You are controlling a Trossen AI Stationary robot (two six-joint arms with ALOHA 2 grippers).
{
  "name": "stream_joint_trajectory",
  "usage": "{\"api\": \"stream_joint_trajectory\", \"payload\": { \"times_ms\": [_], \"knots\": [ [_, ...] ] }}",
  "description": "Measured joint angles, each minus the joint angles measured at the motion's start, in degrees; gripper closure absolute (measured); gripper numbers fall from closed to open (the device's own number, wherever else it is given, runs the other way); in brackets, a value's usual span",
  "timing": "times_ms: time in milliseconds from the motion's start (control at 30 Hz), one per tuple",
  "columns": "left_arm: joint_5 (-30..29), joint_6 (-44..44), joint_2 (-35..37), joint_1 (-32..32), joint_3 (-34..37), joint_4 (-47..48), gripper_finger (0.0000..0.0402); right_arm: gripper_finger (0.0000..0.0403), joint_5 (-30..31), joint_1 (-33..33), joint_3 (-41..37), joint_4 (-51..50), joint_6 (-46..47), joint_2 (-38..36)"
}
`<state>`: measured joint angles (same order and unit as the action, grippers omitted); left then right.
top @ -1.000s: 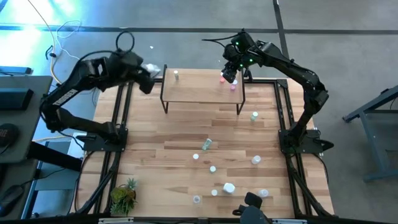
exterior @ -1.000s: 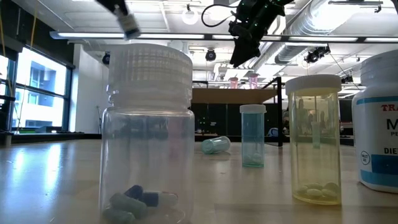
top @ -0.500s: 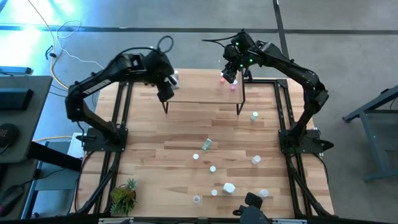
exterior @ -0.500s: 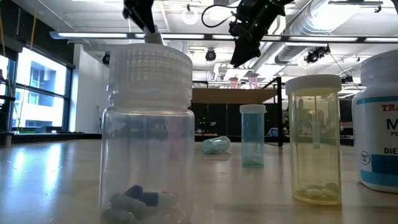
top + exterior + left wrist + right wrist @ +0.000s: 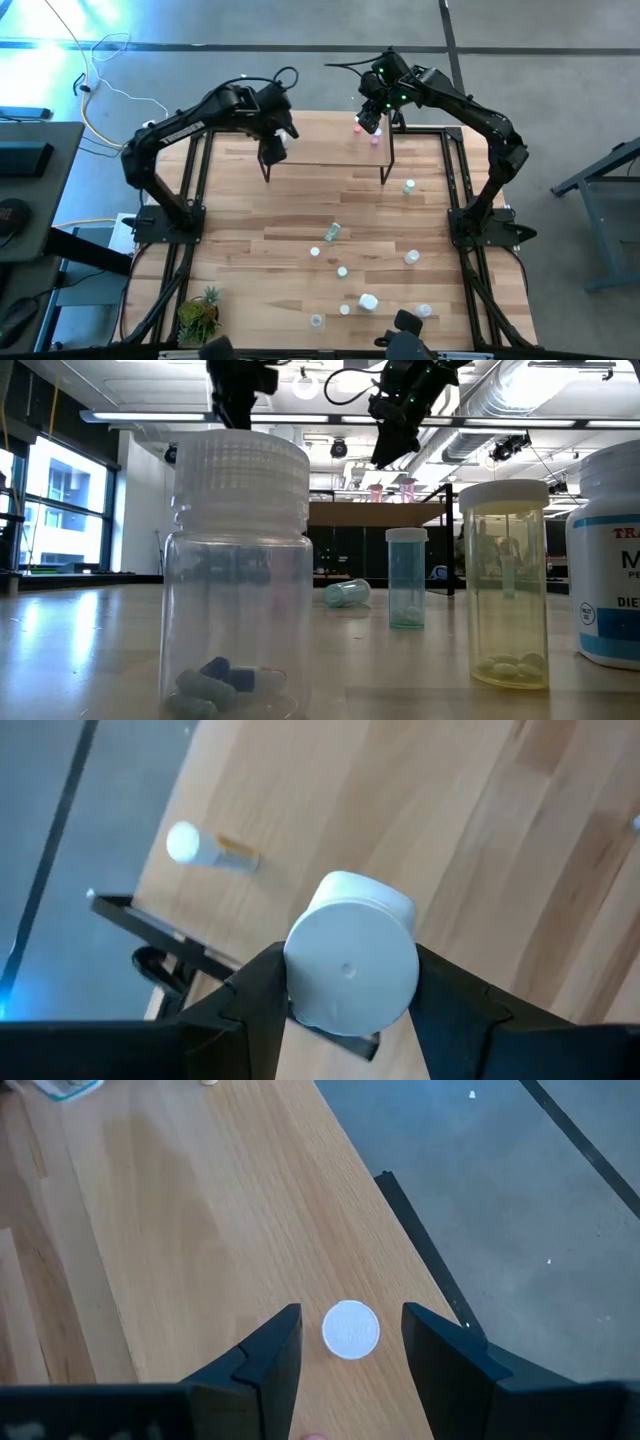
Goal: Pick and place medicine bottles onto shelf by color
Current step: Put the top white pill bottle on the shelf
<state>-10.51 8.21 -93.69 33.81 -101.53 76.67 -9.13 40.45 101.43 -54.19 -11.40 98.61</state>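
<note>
My left gripper [image 5: 272,147] hangs over the left end of the shelf [image 5: 322,152], shut on a white-capped bottle [image 5: 350,965]. A small white-capped vial [image 5: 186,842] sits on the shelf beyond it. My right gripper [image 5: 368,121] is open above the shelf's right end. In the right wrist view its fingers [image 5: 283,1342] stand on either side of a round white cap [image 5: 351,1328] without touching it. Two pink bottles [image 5: 358,126] [image 5: 375,140] stand on the shelf there. Several more bottles [image 5: 342,271] lie scattered on the tabletop. My left gripper pinches the white-capped bottle between its two fingers [image 5: 262,982], one on each side of the cap end [image 5: 345,925]. The fingers come from above, pointing down. The bottle is lifted clear of the shelf, cap toward the wrist camera.
A white-capped green bottle [image 5: 409,186] stands just right of the shelf's right leg. A potted plant [image 5: 200,314] sits at the table's near left corner. In the low view large clear bottles [image 5: 238,575] [image 5: 505,585] stand close to the camera. Bare planks lie between shelf and scattered bottles.
My left arm has swung from beyond the table's far left corner toward the right, carrying the white-capped bottle, and now hangs over the shelf's left end. The right arm has kept still.
</note>
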Motion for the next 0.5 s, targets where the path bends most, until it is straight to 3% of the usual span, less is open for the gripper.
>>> {"api": "stream_joint_trajectory", "payload": {
  "times_ms": [500],
  "knots": [
    [4.95,1.51,-3.49,3.73,0.03,1.77,0.0238,0.0237,0.00,0.00,0.00,0.00,-0.02,0.00]
  ]
}}
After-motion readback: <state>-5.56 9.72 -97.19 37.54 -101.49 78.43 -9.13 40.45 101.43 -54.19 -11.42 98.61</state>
